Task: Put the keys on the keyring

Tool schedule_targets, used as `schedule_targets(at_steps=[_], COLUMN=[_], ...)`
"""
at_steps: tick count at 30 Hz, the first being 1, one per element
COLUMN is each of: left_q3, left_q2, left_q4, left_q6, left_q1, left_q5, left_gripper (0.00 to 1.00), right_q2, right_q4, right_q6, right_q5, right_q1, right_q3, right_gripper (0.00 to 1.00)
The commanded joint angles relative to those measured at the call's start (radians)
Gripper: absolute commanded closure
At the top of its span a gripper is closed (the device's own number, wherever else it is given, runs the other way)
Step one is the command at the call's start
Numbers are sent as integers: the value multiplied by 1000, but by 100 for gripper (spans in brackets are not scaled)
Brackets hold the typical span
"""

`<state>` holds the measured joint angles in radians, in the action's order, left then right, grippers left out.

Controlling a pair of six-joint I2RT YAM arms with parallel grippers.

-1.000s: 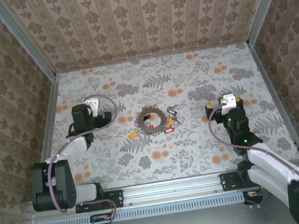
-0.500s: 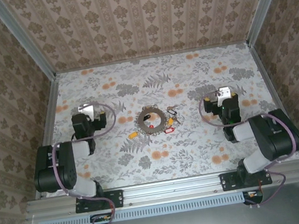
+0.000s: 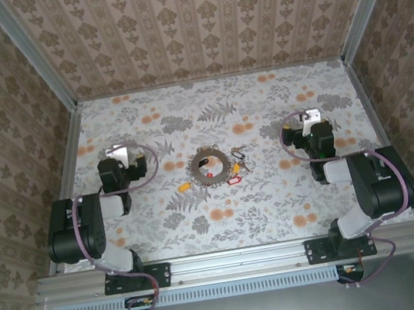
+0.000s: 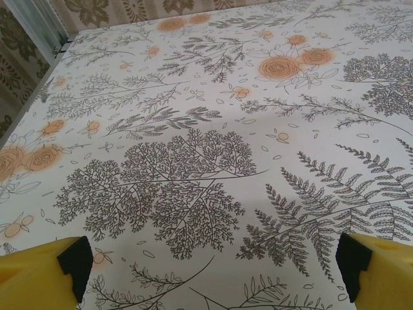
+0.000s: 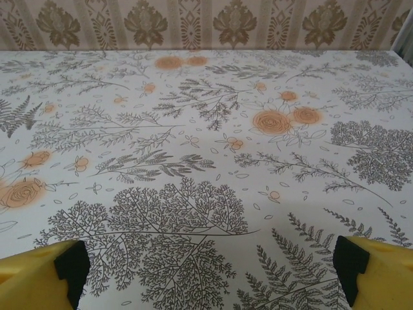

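Note:
The keyring [image 3: 210, 168], a dark round loop, lies flat at the middle of the floral table. The keys [image 3: 239, 159] lie loose around it: grey metal ones at its right edge, a red tag [image 3: 234, 180] at its lower right, a yellow tag [image 3: 184, 186] at its lower left, and small pieces inside the loop. My left gripper [image 3: 120, 160] sits well to the left of the ring and my right gripper [image 3: 308, 126] well to the right. Both are open and hold nothing. Between the left gripper's [image 4: 213, 265] yellow fingers [image 4: 39, 274] lies bare cloth. The right gripper [image 5: 210, 261] is the same, fingers [image 5: 381, 271] wide apart.
Patterned walls with metal corner posts [image 3: 36, 63] close the table on three sides. A metal rail [image 3: 231, 260] runs along the near edge by the arm bases. Purple cables [image 3: 149, 157] loop off both wrists.
Both arms have swung their elbows forward toward the table. The right gripper has moved a little farther from the near edge; the left has barely shifted. Both stay open, and the keys and ring lie unmoved.

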<state>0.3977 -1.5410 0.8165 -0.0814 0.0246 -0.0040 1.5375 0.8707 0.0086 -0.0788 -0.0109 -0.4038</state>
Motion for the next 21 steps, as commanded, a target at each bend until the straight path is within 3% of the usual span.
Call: schedule_targets(at_steps=[1,21], left_q3=[12,12], left_q2=[7,7], left_q4=[30,29], left_q6=[23,24], left_q1=[-5,-5], left_q5=[-2,0], left_gripper=[0,0], right_q2=[-8,-9], right_q4=[-16,-13], right_q6=[21,18], right_q5=[21,21], right_q1=[-5,-6], right_q3=[-4,-1], right_gripper=[1,0])
